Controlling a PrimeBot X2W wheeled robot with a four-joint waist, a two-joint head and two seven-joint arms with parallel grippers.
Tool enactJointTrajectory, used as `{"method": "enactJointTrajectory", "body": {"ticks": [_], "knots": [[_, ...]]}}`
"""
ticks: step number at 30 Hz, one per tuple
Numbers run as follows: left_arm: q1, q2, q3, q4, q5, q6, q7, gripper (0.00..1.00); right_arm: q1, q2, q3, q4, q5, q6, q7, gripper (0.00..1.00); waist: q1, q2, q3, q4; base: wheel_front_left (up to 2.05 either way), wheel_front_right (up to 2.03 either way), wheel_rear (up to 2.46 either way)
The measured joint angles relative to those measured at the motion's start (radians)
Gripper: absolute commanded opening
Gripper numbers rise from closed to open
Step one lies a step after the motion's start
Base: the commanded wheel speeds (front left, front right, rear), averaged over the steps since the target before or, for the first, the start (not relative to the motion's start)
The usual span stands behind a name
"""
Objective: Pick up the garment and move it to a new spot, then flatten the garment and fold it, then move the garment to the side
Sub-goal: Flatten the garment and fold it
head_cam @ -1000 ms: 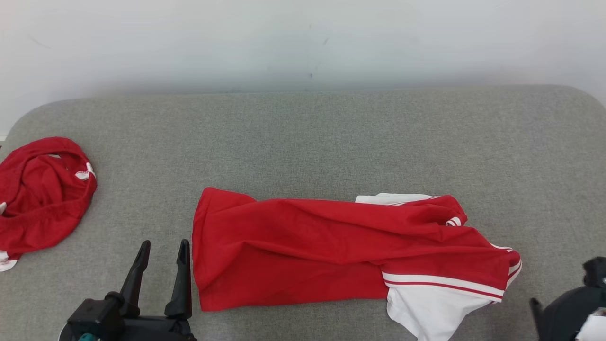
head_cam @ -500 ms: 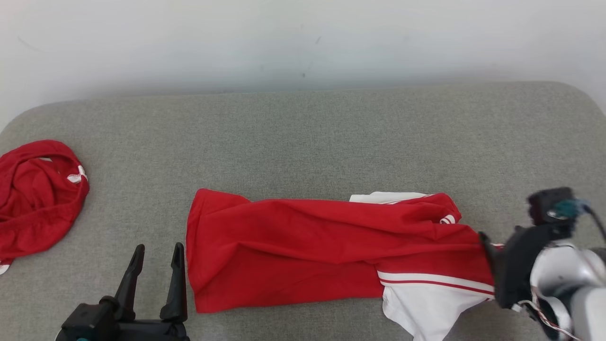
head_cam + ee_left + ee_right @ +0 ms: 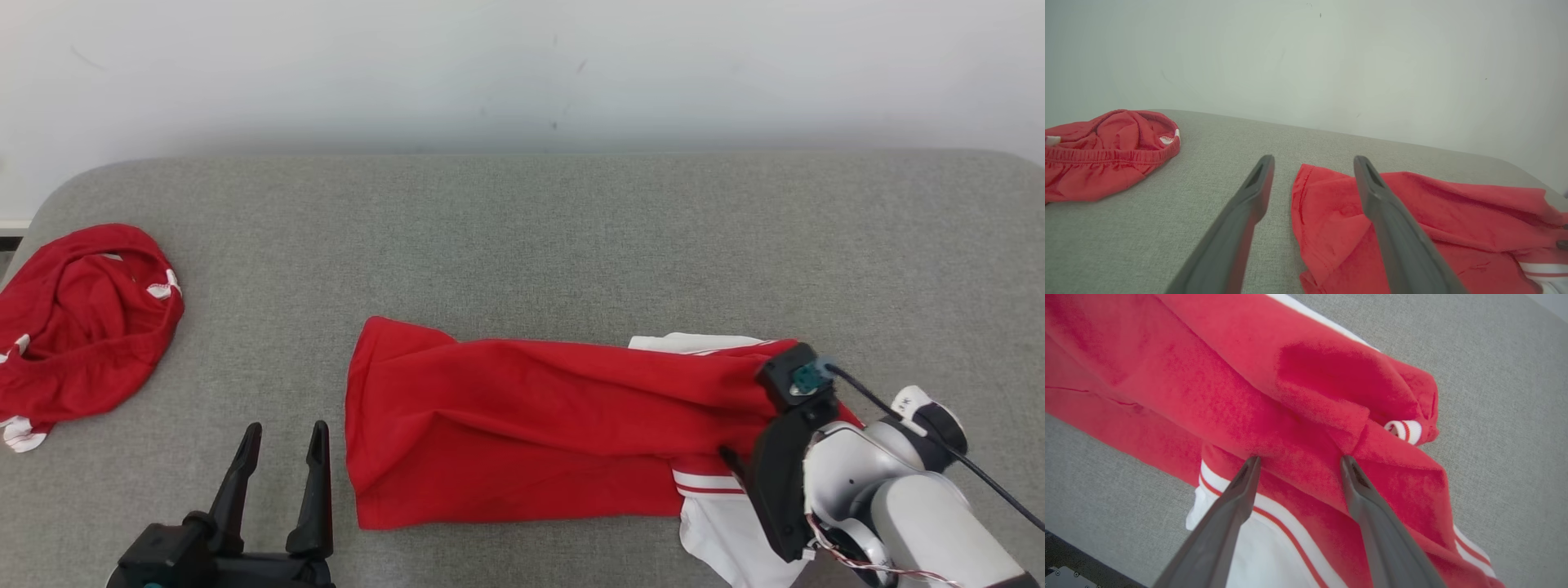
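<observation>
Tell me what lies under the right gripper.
The red-and-white garment lies under the open right gripper, on the grey cushion. Whatever the cloth covers beneath is hidden.

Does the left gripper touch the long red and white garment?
Apart. In the head view, a strip of the grey surface shows between the open left gripper and the left edge of the garment.

- Left gripper (image 3: 287, 426) — two long, dark, tapered fingers (image 3: 313, 490), black base.
- Right forearm (image 3: 914, 514) — pale grey shell, black cable (image 3: 984, 482), teal-marked black block (image 3: 804, 377).
</observation>
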Motion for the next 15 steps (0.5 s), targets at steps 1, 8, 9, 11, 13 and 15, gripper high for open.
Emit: {"method": "enactJointTrajectory", "body": {"ticks": [1, 8, 9, 11, 13, 15], "knots": [[0.0, 0.0, 0.001, 0.0, 0.0, 0.0, 0.0, 1.0, -0.012, -0.008, 0.024, 0.008, 0.0, 0.0, -0.013, 1.0, 0.0, 0.0, 0.001, 0.001, 0.0, 0.0, 0.0], [-0.002, 0.0, 0.002, -0.004, -0.003, 0.0, 0.0, 1.0, -0.099, 0.018, 0.144, 0.114, 0.005, 0.0, -0.104, 1.0, 0.0, 0.0, 0.016, 0.004, 0.0, 0.0, 0.0], [-0.003, 0.0, 0.001, -0.004, -0.003, 0.0, 0.0, 1.0, -0.114, 0.025, 0.152, 0.136, 0.001, 0.0, -0.117, 0.71, 0.0, 0.0, 0.019, 0.005, 0.0, 0.0, 0.0], [-0.011, 0.0, -0.003, -0.004, -0.007, 0.0, 0.0, 1.0, -0.141, 0.041, 0.165, 0.184, -0.01, 0.0, -0.146, 0.0, 0.0001, 0.0, 0.026, 0.007, 0.0, 0.0, 0.0], [-0.02, -0.001, -0.005, -0.005, -0.008, 0.0, 0.0, 1.0, -0.167, 0.061, 0.167, 0.236, -0.026, 0.0, -0.175, 0.0, 0.0, 0.0, 0.032, 0.01, 0.0, 0.0, 0.0], [-0.022, 0.0, -0.007, -0.004, -0.009, 0.0, 0.0, 1.0, -0.195, 0.082, 0.16, 0.286, -0.045, 0.0, -0.211, 0.0, 0.0, 0.0, 0.039, 0.013, 0.0, 0.0, 0.0]]}}
